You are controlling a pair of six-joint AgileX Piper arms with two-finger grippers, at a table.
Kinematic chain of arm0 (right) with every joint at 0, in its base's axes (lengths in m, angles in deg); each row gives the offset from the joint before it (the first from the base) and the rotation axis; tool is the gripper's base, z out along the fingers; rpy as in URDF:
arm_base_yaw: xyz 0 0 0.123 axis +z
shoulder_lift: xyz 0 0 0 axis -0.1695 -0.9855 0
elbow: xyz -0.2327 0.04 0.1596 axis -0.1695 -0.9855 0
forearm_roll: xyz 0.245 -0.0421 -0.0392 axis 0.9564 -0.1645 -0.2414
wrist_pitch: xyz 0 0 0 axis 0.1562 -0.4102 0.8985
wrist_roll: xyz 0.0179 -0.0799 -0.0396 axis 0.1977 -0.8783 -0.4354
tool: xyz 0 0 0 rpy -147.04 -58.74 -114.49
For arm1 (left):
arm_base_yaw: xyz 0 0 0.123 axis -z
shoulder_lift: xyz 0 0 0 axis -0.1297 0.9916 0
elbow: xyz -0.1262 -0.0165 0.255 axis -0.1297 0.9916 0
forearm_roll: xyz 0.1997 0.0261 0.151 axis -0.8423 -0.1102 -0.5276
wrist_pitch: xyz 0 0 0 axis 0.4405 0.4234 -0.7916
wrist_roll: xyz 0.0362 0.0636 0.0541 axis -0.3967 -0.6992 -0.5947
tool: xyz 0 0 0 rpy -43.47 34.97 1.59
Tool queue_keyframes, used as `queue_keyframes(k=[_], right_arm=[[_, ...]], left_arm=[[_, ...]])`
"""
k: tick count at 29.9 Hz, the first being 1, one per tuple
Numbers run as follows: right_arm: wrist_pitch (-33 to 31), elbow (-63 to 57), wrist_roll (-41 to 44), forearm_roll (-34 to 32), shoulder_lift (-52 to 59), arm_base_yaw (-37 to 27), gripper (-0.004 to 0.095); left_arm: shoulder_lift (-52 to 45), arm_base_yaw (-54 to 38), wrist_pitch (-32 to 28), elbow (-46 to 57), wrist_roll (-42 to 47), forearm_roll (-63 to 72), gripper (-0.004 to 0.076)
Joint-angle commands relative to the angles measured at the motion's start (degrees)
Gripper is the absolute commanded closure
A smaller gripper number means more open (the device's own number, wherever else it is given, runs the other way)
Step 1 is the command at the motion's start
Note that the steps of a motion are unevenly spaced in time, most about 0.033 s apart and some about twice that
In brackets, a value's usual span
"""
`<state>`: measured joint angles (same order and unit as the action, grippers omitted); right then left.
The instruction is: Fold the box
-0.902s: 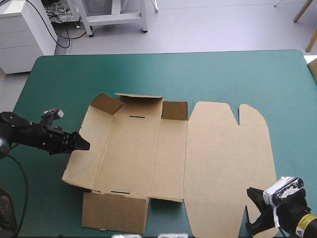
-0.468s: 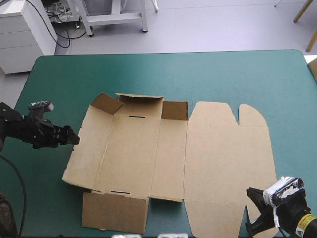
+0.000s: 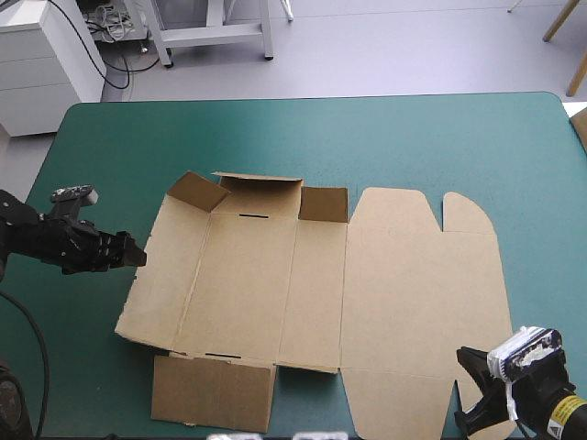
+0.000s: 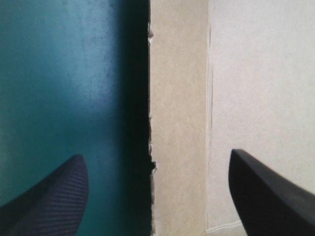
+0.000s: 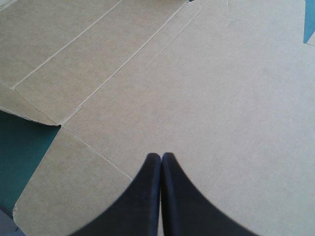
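Brown box (image 3: 321, 293) mostly flat on teal-green tabletop (image 3: 413, 137), far flaps raised. Wide open at its left edge: left end effector (image 4: 156, 155). Closed over the board: right end effector (image 5: 161, 155).

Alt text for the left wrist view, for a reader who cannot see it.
The left gripper stands open, and the edge of the brown box runs ahead between its two black fingers. The teal-green cover lies beside one finger, creased board beside the other.

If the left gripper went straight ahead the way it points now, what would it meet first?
Probably the left edge of the box: in the wrist view that edge runs ahead between the left gripper's open fingers. Its height above the table is unclear.
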<state>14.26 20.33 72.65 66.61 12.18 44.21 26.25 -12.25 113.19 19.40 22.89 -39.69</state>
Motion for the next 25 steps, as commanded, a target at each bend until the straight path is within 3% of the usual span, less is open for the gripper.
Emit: queue_keyframes(k=[1, 16, 22, 25], right_arm=[[3.63, 1.52, -0.07, -0.01, -0.53, -0.42, 0.0929], [3.63, 1.52, -0.07, -0.01, -0.53, -0.42, 0.0929], [3.63, 1.52, -0.07, 0.1, -0.53, -0.42, 0.0929], [3.52, 1.52, -0.07, 0.39, -0.53, -0.42, 0.0929]], left_arm=[[-1.95, 0.32, 3.77, 0.15, 0.46, 2.83, 0.0197], [3.38, 0.46, 3.77, 8.06, -1.83, 8.56, 0.0197], [7.4, 7.31, 3.87, 8.06, -1.7, 9.47, 0.0204], [7.69, 11.37, 3.87, 8.06, -1.7, 9.47, 0.0248]])
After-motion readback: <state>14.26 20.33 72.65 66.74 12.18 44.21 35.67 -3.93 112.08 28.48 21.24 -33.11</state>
